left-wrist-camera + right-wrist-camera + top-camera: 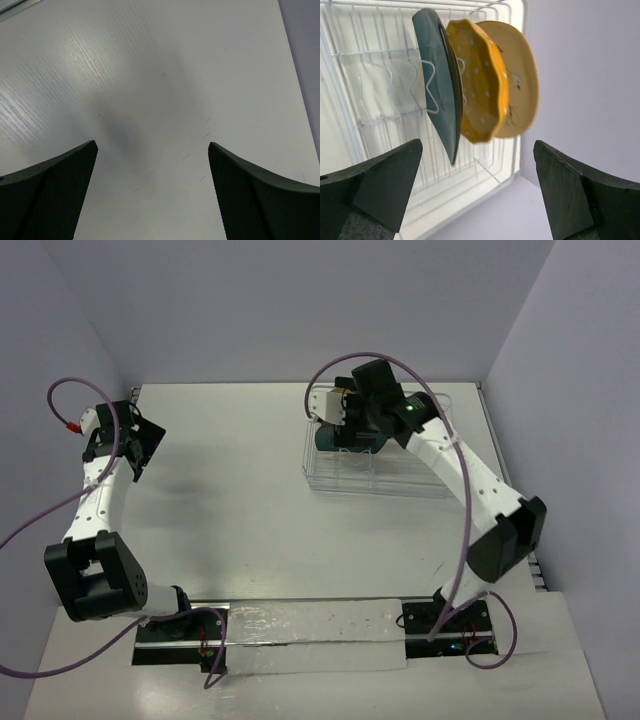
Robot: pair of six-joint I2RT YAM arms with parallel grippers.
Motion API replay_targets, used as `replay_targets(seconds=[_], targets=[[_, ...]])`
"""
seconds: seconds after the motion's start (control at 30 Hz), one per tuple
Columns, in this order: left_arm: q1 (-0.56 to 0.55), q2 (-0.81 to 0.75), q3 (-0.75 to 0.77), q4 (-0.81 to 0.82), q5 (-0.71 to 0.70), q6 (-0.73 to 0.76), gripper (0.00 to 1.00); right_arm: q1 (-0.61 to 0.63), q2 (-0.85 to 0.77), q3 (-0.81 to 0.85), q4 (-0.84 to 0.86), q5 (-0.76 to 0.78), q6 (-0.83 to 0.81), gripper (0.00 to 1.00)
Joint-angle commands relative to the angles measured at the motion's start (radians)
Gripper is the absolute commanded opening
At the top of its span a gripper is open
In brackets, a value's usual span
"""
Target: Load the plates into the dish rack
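A white table (280, 520) fills the overhead view, with pale lilac walls on three sides. Two white and black robot arms rise from its near edge.

The right arm (470, 480) reaches toward the far right, and its wrist sits over a silver wire dish rack (400, 475) at the far right of the table. The left arm (95, 490) bends toward the far left, well apart from the rack.

All three plates stand on edge between the rack's wire dividers, packed close together and leaning slightly. From above they sit at the rack's left end, mostly hidden under the right wrist. In the right wrist view they are, from left to right:
- the dark teal plate (437, 100)
- the yellow-orange plate (482, 90), with a scalloped rim and pale dots
- the cream plate (522, 75), with small red and green marks, nearest the rack's end wall

Whether the plates touch one another cannot be told.

The right gripper (477, 145) faces the plates. Its two dark fingers are spread wide on either side of them, touching none and holding nothing.

The left gripper (152, 145) hangs over bare tabletop. Its fingers are also spread wide, with nothing between them.
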Motion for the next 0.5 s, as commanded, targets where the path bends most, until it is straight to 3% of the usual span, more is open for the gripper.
replay_targets(seconds=[0.0, 0.1, 0.23, 0.3, 0.47], targets=[[0.002, -0.073, 0.009, -0.001, -0.002, -0.006, 0.99, 0.000, -0.224, -0.057, 0.035, -0.132, 0.076, 1.00], [-0.002, -0.117, -0.016, 0.017, 0.031, -0.009, 0.99, -0.038, -0.313, -0.133, 0.163, -0.136, 0.246, 1.00], [-0.007, -0.162, -0.039, 0.022, 0.036, 0.000, 0.99, -0.084, -0.504, -0.394, 0.497, 0.127, 0.608, 1.00], [-0.009, -0.169, -0.044, 0.023, 0.050, 0.005, 0.99, -0.128, -0.602, -0.491, 0.630, 0.187, 0.780, 1.00], [-0.024, -0.179, -0.052, 0.023, 0.071, 0.016, 0.99, -0.271, -0.742, -0.649, 0.659, 0.367, 1.158, 1.00]])
